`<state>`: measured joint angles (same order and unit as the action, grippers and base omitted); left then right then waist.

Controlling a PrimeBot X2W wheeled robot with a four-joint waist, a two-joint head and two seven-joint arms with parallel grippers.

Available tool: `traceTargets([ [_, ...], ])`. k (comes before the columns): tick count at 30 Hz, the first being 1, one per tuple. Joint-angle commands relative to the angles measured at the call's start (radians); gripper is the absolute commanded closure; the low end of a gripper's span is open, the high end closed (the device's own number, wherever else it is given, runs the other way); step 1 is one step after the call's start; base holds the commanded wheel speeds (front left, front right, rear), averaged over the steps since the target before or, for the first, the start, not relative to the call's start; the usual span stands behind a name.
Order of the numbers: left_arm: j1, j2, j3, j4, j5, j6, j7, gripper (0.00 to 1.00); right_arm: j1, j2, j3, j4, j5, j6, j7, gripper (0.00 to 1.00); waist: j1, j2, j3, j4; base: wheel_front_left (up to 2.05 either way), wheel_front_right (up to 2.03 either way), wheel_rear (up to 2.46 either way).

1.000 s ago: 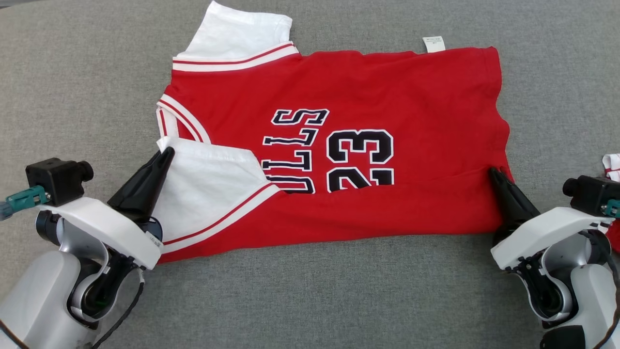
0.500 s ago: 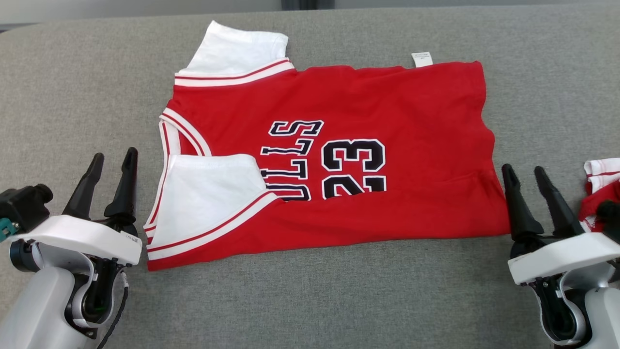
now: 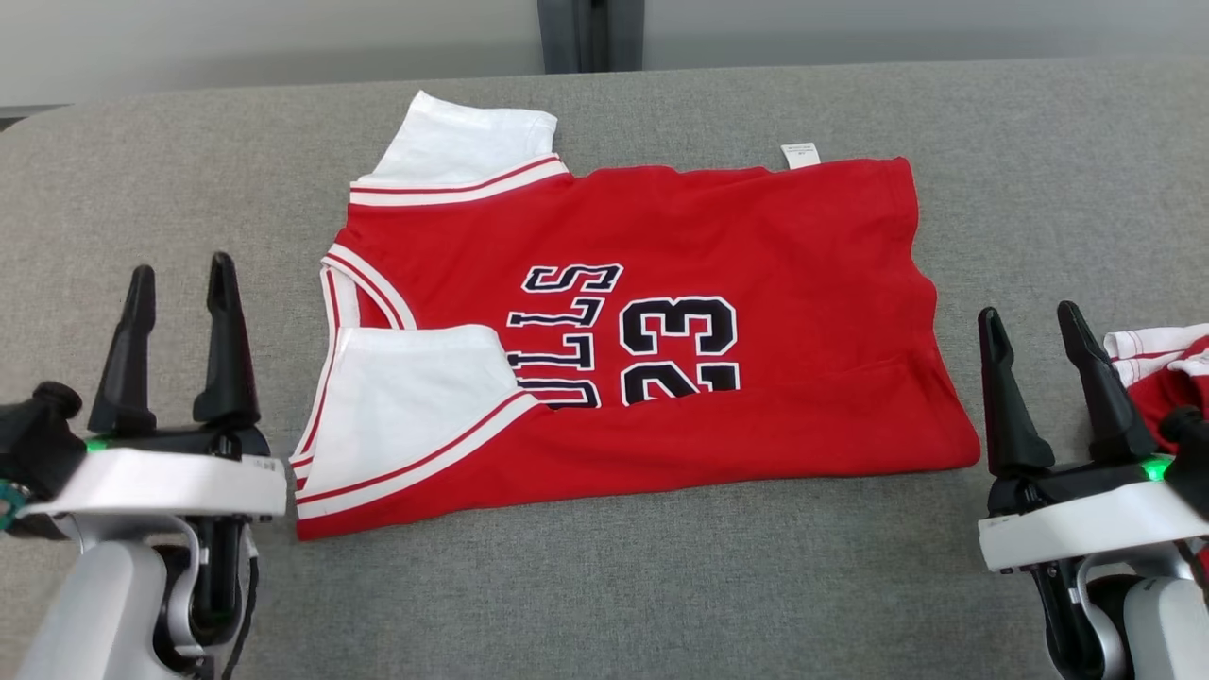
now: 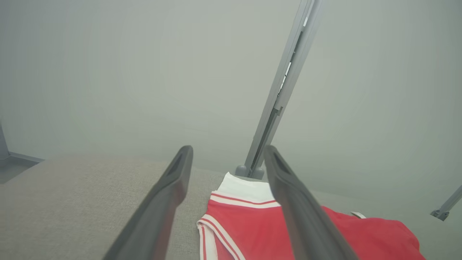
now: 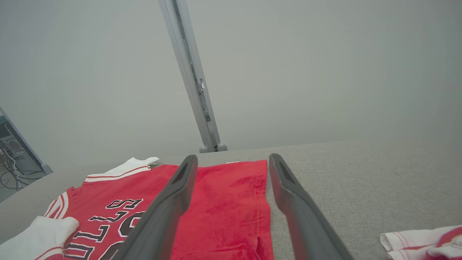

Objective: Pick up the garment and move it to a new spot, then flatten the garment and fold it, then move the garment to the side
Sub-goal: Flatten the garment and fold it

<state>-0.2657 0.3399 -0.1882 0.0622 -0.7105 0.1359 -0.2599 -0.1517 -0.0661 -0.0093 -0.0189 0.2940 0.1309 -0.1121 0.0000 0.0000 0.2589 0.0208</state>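
1. Your left end effector [image 3: 181, 267] and right end effector [image 3: 1028, 314] both stand spread wide, gripping nothing.
2. The jersey [image 3: 774, 283] lies flat on the grey table [image 3: 604, 586], right between them, with a white sleeve [image 3: 416, 397] turned over its front.
3. Its long axis runs side to side: collar [image 3: 354, 283] toward your left, hem [image 3: 930, 302] toward your right.
4. Your right end effector is just beside the hem corner, and the left sits a little further off the shoulder.
5. The next fold likely carries one end across.
6. Mind the other garment [image 3: 1157, 345] at far right.
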Motion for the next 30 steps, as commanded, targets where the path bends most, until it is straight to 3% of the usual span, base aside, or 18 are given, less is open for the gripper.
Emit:
traceTargets([
  [1, 0.037, -0.012, 0.013, 0.014, 0.038, -0.01, -0.002, 0.0, 0.015, 0.0, 0.005, 0.003, -0.018, 0.0, -0.012, 0.0, 0.0, 0.0, -0.011, -0.003, 0.0, 0.0, 0.0],
  [10, 0.141, -0.031, -0.028, 0.054, 0.23, -0.028, -0.003, 0.0, 0.084, 0.006, 0.004, 0.049, -0.106, 0.0, -0.047, 0.0, 0.0, 0.0, -0.071, -0.003, 0.0, 0.0, 0.0],
  [30, 0.225, -0.035, -0.023, 0.064, 0.261, -0.011, -0.003, 0.0, 0.201, 0.014, -0.033, -0.01, -0.106, 0.0, -0.044, 0.0, 0.0, 0.0, -0.165, -0.015, 0.0, 0.0, 0.0],
])
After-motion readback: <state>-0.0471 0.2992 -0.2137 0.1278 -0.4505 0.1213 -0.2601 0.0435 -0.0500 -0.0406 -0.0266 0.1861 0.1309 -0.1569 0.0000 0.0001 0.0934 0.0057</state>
